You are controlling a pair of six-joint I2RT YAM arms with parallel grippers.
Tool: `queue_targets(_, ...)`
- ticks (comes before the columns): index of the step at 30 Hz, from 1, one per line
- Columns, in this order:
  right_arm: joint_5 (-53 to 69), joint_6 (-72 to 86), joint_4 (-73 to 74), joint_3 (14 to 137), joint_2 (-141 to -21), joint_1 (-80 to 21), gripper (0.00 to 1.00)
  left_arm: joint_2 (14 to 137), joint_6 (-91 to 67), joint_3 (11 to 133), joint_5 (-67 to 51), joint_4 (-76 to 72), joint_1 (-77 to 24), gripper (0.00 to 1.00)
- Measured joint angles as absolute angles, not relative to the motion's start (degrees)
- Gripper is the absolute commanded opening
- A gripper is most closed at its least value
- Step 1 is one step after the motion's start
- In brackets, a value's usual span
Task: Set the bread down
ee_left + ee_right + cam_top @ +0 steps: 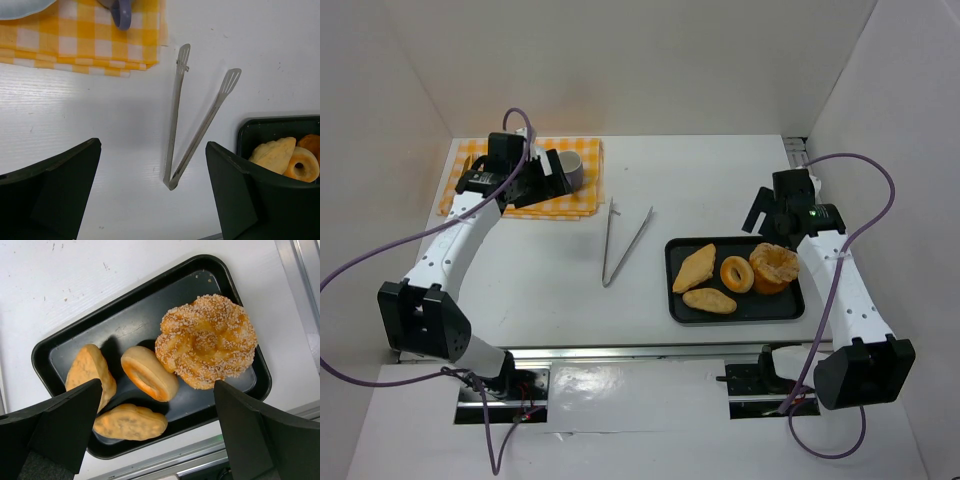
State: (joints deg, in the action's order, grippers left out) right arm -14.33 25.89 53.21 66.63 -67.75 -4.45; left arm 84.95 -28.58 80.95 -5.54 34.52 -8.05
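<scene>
Both pincers are wide open and hold nothing. The bread is all in the black tray (150, 315), which lies directly under the right pincer (157, 387): a small ring (149, 373) is just below the middle of the gap, a big sesame ring (206, 341) is toward one finger, and two flat pieces (89, 372) (130, 422) are toward the other finger. The small ring touches the sesame ring and is very near to the flat pieces, so I think the main danger is that the fingers, when they go down, take two pieces together or push a neighbour out over the rim. Bread is soft, and a hard squeeze may crush it, while a weak one may let it drop on the tabletop. The tray seems light and not fixed, so a finger that hits its rim could make it slide. Under the left pincer (152, 150) the tongs (175, 130) lie flat and spread on the tabletop. If they are needed, their thin arms will be difficult to catch and may slip away. Beyond this pincer there is a checked cloth (75, 45) with a plate (20, 5) and a cup (121, 12). I suppose the bread goes there, and a careless approach could knock the cup over.
</scene>
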Motion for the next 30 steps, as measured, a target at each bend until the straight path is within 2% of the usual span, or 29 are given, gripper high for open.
queue_targets(9,-14.3,26.1,52.9,66.1,-67.5,-4.4,1.0,83.1,-28.4,78.5,-3.3,33.0,-9.8,0.99)
queue_targets(16,-14.3,26.1,52.9,66.0,-66.1,-4.4,1.0,88.1,-24.0,85.1,1.8,36.1,-21.1,0.99)
queue_targets(22,-13.7,26.1,52.7,64.7,-62.7,-4.4,1.0,91.0,-21.3,78.9,0.4,35.9,-29.2,0.99)
queue_targets(30,-12.6,26.1,52.7,64.1,-61.4,-4.4,1.0,99.7,-21.3,71.9,-0.1,35.5,-32.7,0.99)
